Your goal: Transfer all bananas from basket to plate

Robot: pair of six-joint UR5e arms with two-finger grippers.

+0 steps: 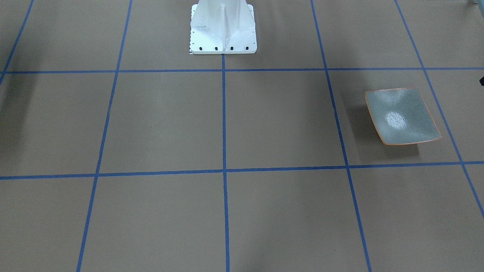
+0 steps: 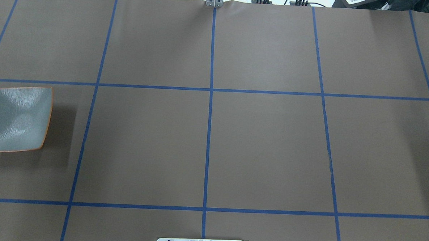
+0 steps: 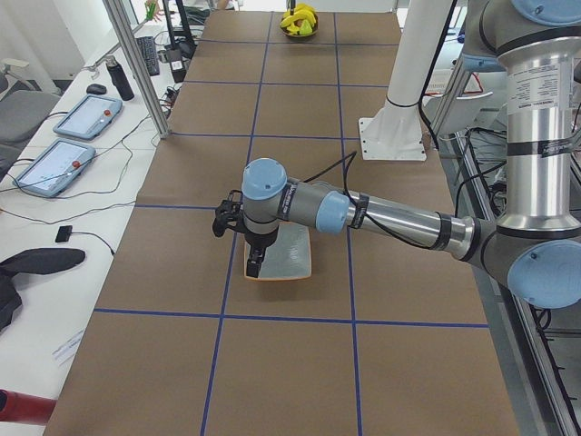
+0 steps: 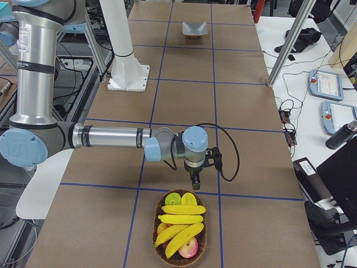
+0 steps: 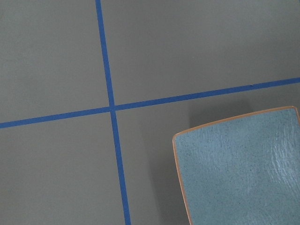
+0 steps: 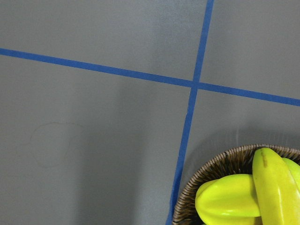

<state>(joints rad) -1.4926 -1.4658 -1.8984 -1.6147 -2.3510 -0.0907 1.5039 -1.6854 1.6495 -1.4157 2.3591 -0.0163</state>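
Observation:
The grey-green plate with its orange-brown rim lies bare on the brown table. My left gripper hangs just above the plate, and I cannot tell its state. From the left wrist view most of the plate shows. The bananas lie piled in the wicker basket at the other end. My right gripper hovers beside the basket's far rim; its state cannot be told. A banana and the basket rim fill the right wrist view's lower right corner.
Green and red apples share the basket with the bananas. The robot's white pedestal stands at the table's middle edge. Blue tape lines grid the table. A bench with tablets, cables and metal posts runs along the operators' side.

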